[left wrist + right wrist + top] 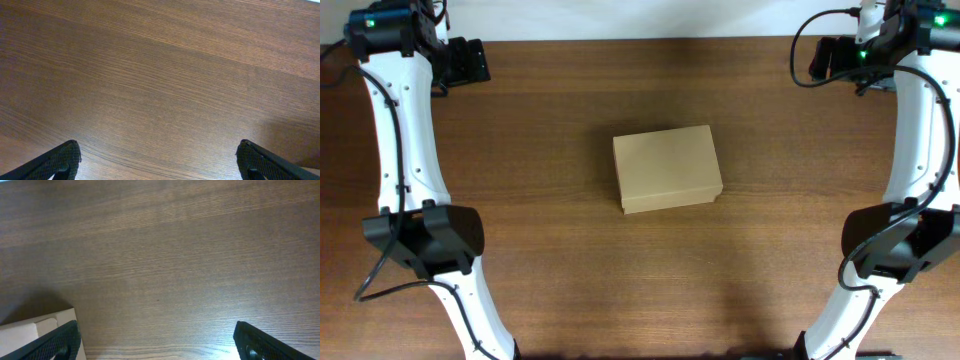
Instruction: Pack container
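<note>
The container [667, 168], a plain tan cardboard box, lies in the middle of the table with its lid down flat. My left gripper [468, 60] rests at the far left corner, well away from the box. In the left wrist view the left gripper [160, 160] is open wide over bare wood, with nothing between its fingers. At the far right corner my right gripper [826, 60] is also apart from the box. The right wrist view shows the right gripper [157, 340] open and empty.
The brown wooden table [550, 260] runs to a pale wall at the back. Both white arms stand along the table's left and right sides. A pale tan corner [35, 327] shows at the lower left of the right wrist view; I cannot tell what it is.
</note>
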